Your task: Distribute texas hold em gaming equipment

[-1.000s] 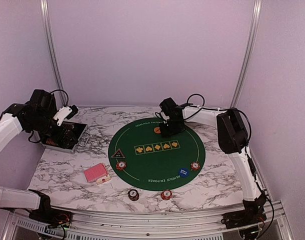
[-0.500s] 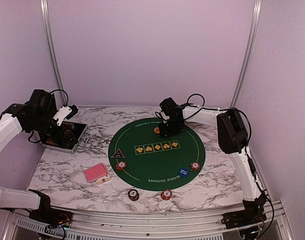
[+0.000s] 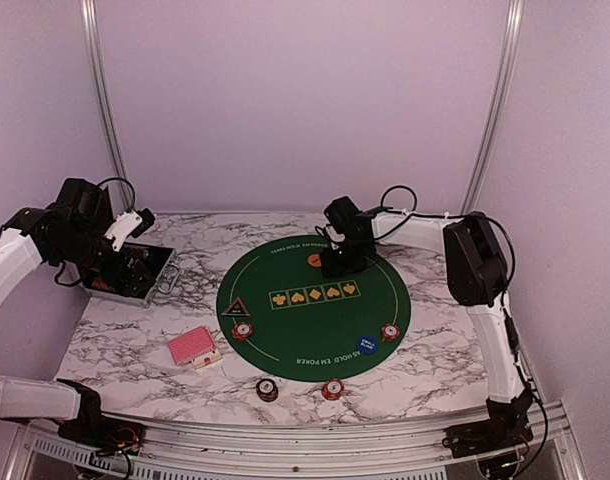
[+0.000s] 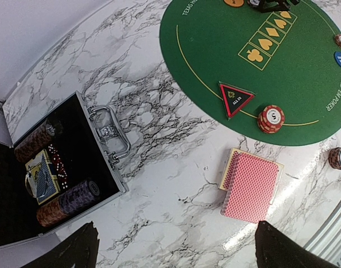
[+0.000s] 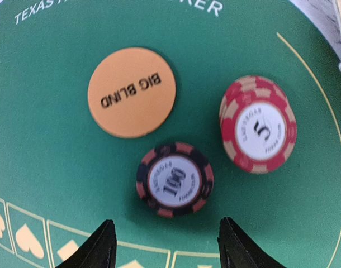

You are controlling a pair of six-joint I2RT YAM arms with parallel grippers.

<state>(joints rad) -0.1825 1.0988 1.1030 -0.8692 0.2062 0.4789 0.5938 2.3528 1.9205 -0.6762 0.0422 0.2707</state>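
Observation:
My right gripper (image 5: 167, 245) hovers open over the far side of the green felt mat (image 5: 47, 167). A dark striped "100" chip (image 5: 174, 179) lies flat on the felt just beyond its fingertips, untouched. Beside that chip sit the orange "BIG BLIND" button (image 5: 131, 92) and a short stack of red-and-white "5" chips (image 5: 258, 124). In the top view the right gripper (image 3: 342, 262) is next to the orange button (image 3: 314, 260). My left gripper (image 4: 176, 248) is wide open and empty above the marble, with the red-backed card deck (image 4: 251, 184) lying below it.
An open metal case (image 4: 98, 162) at the left holds rolls of chips (image 4: 67, 202). On the mat are a black triangle marker (image 3: 236, 307), a red chip stack (image 3: 242, 329), a blue button (image 3: 366, 345) and another chip stack (image 3: 390, 332). Two chip stacks (image 3: 267, 388) (image 3: 332, 389) lie on the marble near the front.
The right gripper's jaws have spread wider and its wrist has drifted slightly to the right. The left arm has not moved.

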